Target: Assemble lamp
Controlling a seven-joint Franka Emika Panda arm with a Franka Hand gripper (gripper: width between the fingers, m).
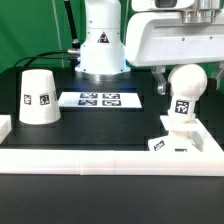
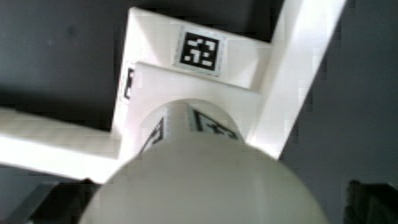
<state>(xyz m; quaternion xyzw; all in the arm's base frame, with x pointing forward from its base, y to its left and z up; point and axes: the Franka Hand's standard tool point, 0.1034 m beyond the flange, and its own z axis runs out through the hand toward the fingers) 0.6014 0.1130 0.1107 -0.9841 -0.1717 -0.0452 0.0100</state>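
The ball-shaped bulb (image 1: 184,88) stands upright on the blocky square base (image 1: 172,143) at the exterior view's right. In the wrist view the bulb (image 2: 199,170) fills the near part, with the tagged base (image 2: 196,60) beyond it. My gripper (image 1: 185,76) hangs over the bulb with a dark finger on each side of the ball. In the wrist view the gripper (image 2: 210,205) stands open, with a gap showing on at least one side. The cone-shaped shade (image 1: 37,97) stands alone at the exterior view's left.
The marker board (image 1: 100,99) lies flat in the middle of the dark table. A white rail (image 1: 90,158) runs along the front, and the base sits against its right corner. The robot's white body (image 1: 100,45) stands behind.
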